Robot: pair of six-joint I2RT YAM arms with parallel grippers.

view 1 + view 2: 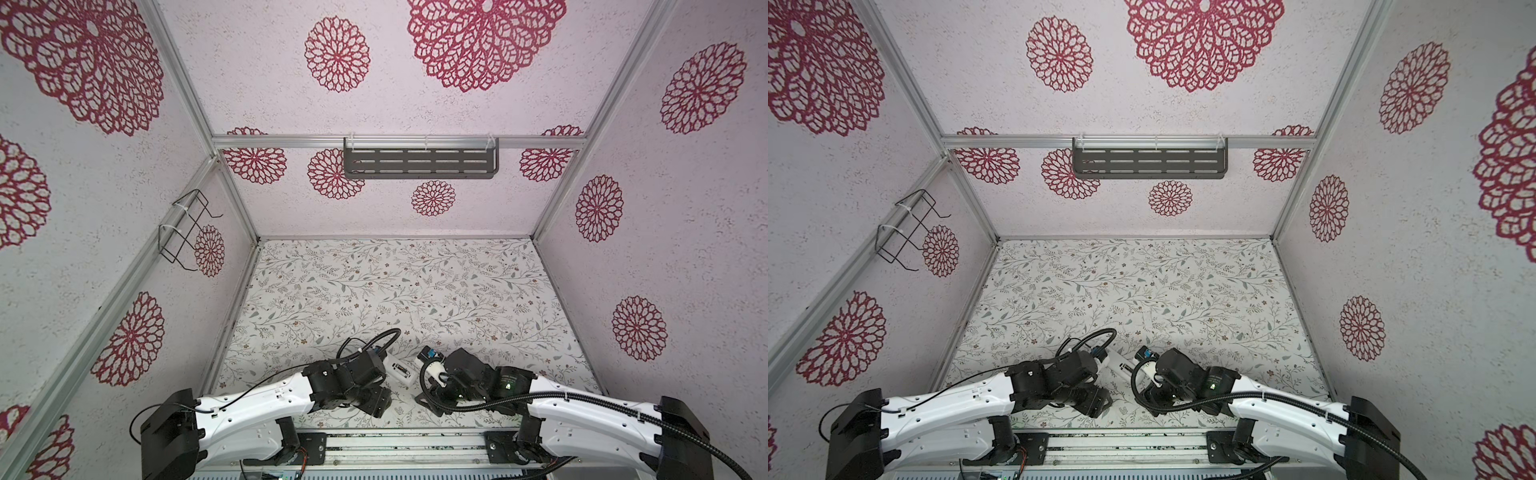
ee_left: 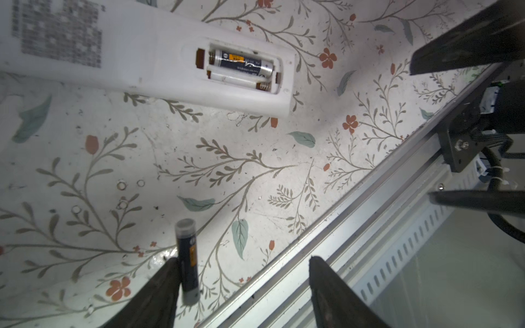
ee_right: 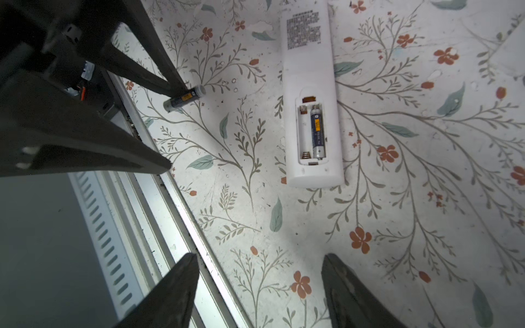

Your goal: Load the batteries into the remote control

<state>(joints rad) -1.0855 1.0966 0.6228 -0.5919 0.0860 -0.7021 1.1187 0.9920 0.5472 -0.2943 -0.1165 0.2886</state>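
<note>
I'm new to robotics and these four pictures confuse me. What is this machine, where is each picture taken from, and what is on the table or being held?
This is a two-armed robot at a table. Both top views look down from overhead on the left arm and right arm over the flowered table. The other two pictures come from a camera on each wrist, looking past its pincer. On the table lies a white remote control, back face up, its battery bay open. The first battery sits in the bay; the slot beside it is empty. The second battery lies on the table touching one finger of the left pincer, whose jaws stand open, so it is not gripped. The right pincer is open too and holds nothing.
</note>
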